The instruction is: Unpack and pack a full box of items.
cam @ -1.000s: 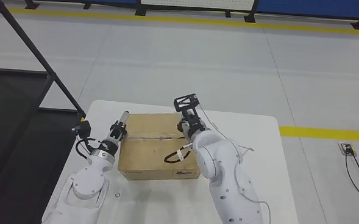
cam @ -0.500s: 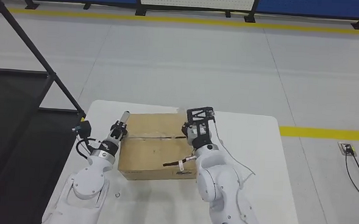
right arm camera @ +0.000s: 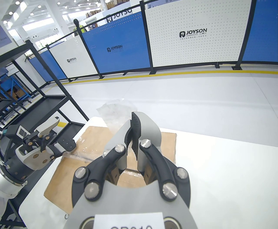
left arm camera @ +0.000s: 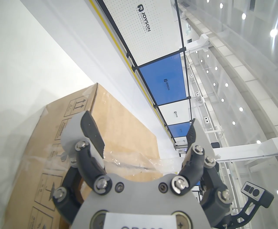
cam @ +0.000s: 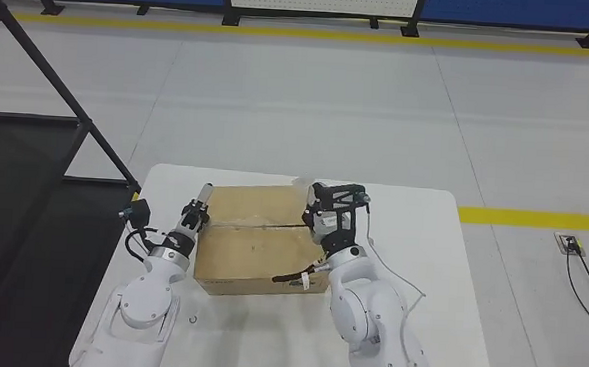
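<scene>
Box: cardboard, on white table, toward the far edge, top flaps down, clear tape along the centre seam.

Left gripper: at the box's left end, level with the top face, jaws spread wide. One pad down on the taped seam at the edge, looks in contact. Other finger up in the air, clear of the cardboard.

Right gripper: above the far right corner of the box, fingers pinched together on a strip of clear tape. Crumpled loose end sticking out past the fingertips. Rest of the strip lifted off the seam, stretched from the box top up to the pinch.

Black metal rack left of the table.
</scene>
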